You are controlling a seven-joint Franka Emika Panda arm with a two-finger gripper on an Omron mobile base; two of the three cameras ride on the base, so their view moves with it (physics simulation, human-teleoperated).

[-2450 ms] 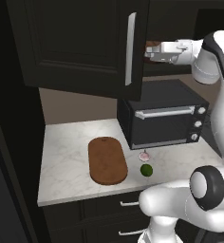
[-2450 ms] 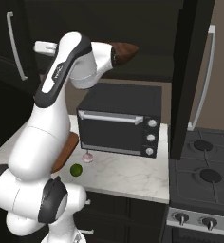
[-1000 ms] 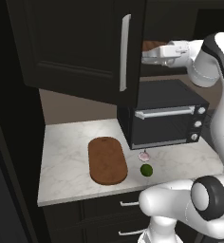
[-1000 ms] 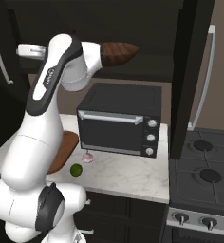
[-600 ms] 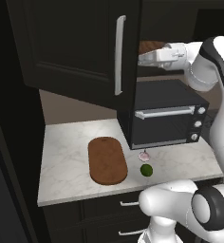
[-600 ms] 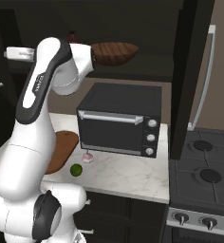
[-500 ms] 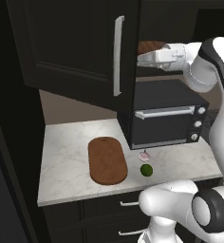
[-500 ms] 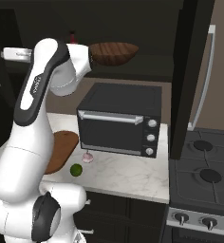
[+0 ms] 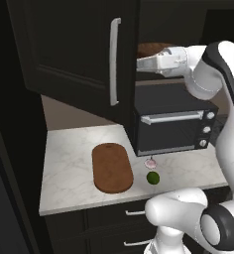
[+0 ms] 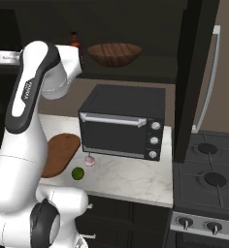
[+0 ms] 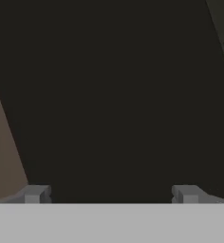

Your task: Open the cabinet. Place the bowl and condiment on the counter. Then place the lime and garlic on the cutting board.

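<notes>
Base views flank the counter [image 9: 69, 168] (hand view hugs the cabinet [image 11: 114, 95]).

Cabinet [image 9: 79, 54] left door: swung further open than before, its silver handle [image 9: 114, 62] now well left of the toaster oven [image 9: 173, 121]. Arm: extended leftward past the oven, gripper [image 11: 111, 193] jaws spread wider, facing the dark door.

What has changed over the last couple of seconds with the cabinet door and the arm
The cabinet's left door has swung further open, pushed by the arm, whose hand moved leftward across the opening. The gripper has opened wide and holds nothing. The bowl and condiment stay on the cabinet shelf. The lime and garlic stay on the counter beside the cutting board.
</notes>
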